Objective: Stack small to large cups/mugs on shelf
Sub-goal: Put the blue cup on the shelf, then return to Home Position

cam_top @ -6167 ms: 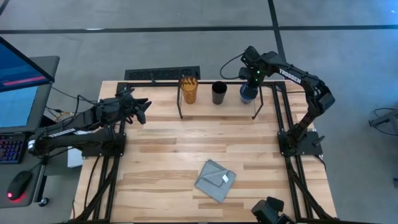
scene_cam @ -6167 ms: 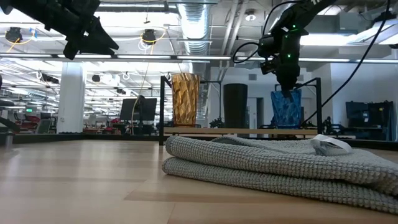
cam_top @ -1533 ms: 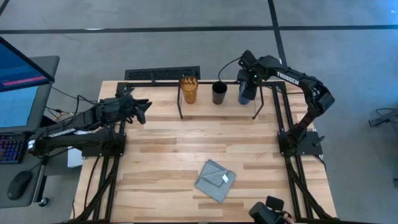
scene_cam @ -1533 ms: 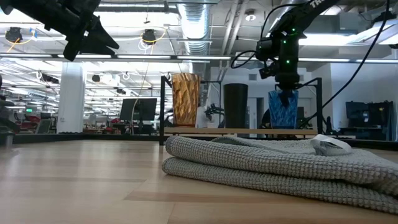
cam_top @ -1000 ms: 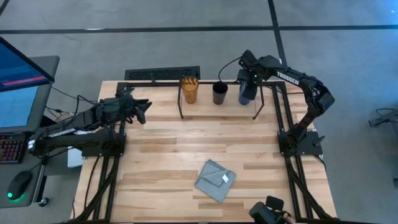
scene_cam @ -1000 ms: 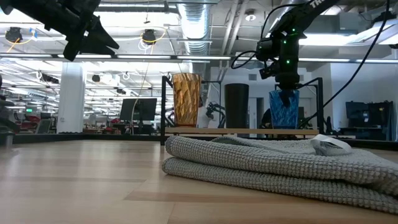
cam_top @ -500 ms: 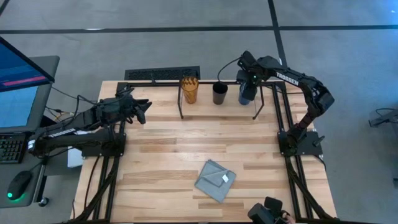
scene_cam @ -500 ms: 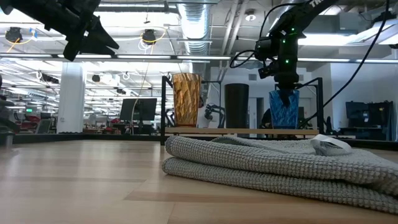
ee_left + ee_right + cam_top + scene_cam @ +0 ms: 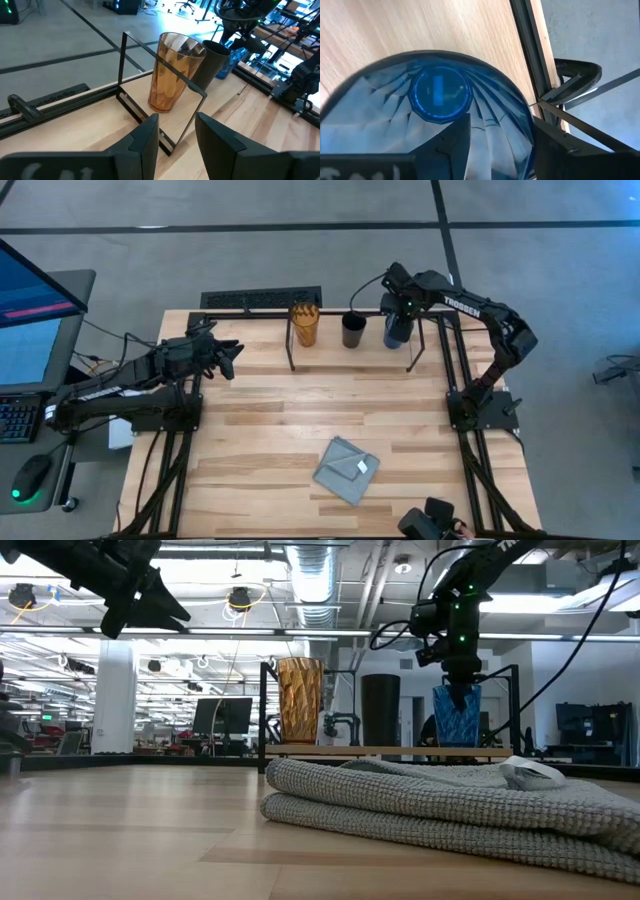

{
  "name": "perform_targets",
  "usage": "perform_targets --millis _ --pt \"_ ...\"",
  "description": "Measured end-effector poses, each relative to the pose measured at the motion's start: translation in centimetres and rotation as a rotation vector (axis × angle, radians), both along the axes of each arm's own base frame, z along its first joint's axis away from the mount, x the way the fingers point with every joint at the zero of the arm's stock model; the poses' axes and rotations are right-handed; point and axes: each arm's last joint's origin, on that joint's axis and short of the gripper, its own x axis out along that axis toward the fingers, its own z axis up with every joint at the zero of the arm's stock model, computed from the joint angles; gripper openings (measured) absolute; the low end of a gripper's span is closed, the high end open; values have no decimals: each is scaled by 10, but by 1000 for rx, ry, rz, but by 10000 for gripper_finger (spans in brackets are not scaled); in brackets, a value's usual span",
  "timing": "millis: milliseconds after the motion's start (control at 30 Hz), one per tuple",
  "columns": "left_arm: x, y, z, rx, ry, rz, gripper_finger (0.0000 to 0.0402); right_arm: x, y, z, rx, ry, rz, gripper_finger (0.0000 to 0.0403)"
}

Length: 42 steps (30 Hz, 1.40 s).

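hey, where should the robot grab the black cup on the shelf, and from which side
Probably by its rim, from straight above. The black cup stands upright and open-topped on the shelf, between the orange tumbler and blue cup, with the rail behind it.

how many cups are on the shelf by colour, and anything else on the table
amber-orange tumbler: 1
black cup: 1
blue cup: 1, with the right end effector at its rim
grey folded cloth: 1, on the tabletop
total: 4 things, 3 of them cups on the shelf
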Motion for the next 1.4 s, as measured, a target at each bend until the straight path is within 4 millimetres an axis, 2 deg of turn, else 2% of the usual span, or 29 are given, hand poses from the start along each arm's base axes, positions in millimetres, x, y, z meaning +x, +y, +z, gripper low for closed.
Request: perform_targets --millis 133,467,700,900,1033,1133,1267,1400 --pt "0 0 0 0 0 0 119 0 0 3 -1 -1 0 195" --pt "0 0 0 -1 0 0 119 4 -5 33 -49 -39 23 192" --pt "0 0 0 -1 0 1 119 1 -2 47 -27 -20 18 189" --pt "0 0 0 7 6 0 119 1 -1 66 -40 -50 -36 187" --pt "-1 1 0 33 17 33 119 1 -1 91 -89 -115 -76 188" --pt "-2 3 1 53 25 105 119 -2 3 119 -152 -227 -93 189" --pt "-4 4 1 75 33 180 119 -19 23 164 -263 -453 -101 188" --pt "-4 5 3 88 10 206 119 -47 55 202 -359 -633 -99 187"
